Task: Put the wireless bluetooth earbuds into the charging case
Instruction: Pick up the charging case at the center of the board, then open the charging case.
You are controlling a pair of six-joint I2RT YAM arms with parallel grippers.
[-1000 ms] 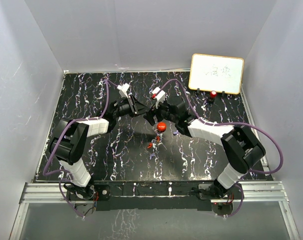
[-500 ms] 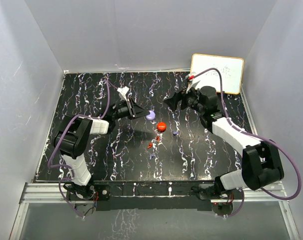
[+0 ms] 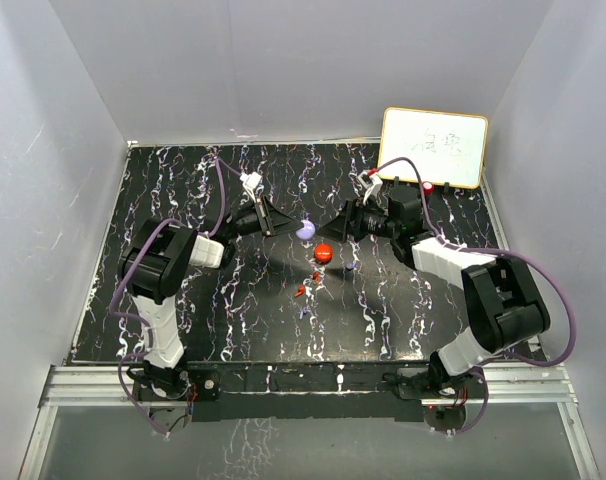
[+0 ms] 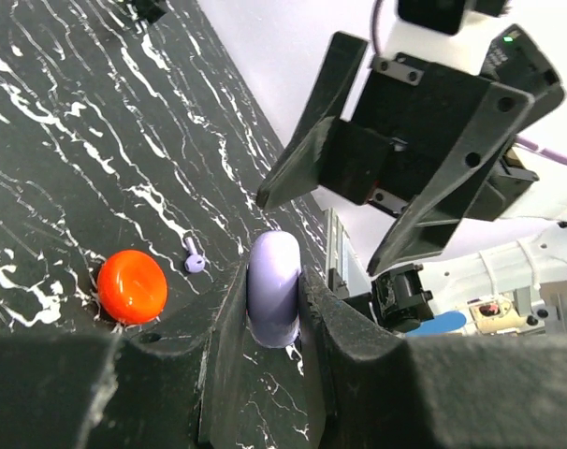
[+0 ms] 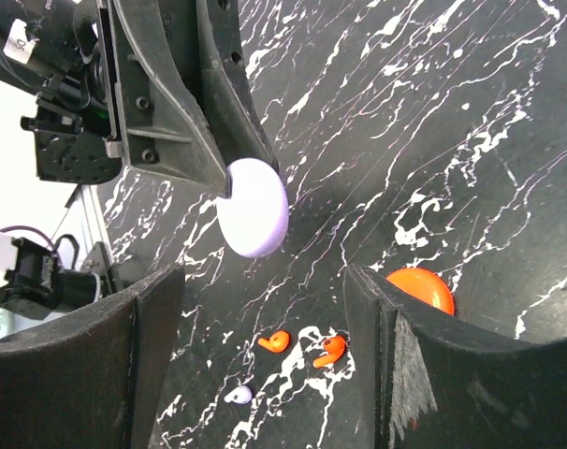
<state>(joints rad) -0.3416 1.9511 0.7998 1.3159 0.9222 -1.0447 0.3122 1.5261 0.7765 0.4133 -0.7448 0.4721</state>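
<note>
Earbuds (image 5: pixel 275 341), tiny red plastic pair, lie on black marbled counter (image 3: pixel 233 300). Left gripper (image 3: pixel 295 228) pinches round lavender case (image 4: pixel 272 290) edgewise; open right gripper (image 3: pixel 330 228) opposite is coming to take it.

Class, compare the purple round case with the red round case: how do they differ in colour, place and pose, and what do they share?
Colour: the purple case is pale lavender; the red case is bright orange-red.
Place: the purple case is held in the left gripper; the red case lies free on the table.
Pose: the purple case is pinched by its broad faces; the red case lies flat, dome up.
Shared: both are small, smooth, round discs.
</note>
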